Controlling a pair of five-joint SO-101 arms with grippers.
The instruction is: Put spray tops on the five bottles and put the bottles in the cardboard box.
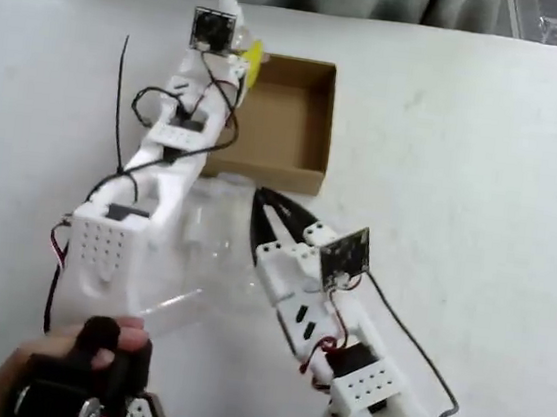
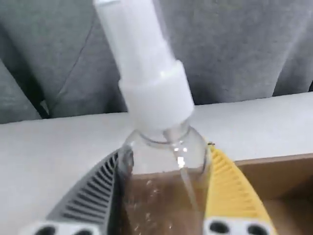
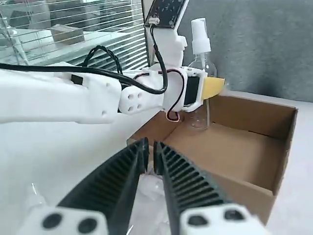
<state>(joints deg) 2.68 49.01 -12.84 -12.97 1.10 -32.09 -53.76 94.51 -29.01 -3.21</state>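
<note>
A clear plastic bottle (image 2: pixel 164 200) with 1 white spray top (image 2: pixel 151 83) screwed on is pinched at its shoulder by the left gripper (image 2: pixel 168 164), between 1 grey finger and 1 yellow finger. The bottle is held upright and is seen in the high view at the 10 o'clock corner of the open brown cardboard box (image 1: pixel 289 119). From the right wrist view its base is seen inside that corner, but whether it touches the box floor cannot be told. The right gripper (image 3: pixel 150 147), with 2 black ribbed fingers, is placed just beside the box wall at the box's 6 o'clock. Its fingers are pressed almost together with a thin slit left between them, and nothing is held. Crumpled clear plastic wrapping (image 1: pixel 209 246) is spread on the white table (image 1: pixel 462 189) at the box's 7 o'clock, between the 2 arms
</note>
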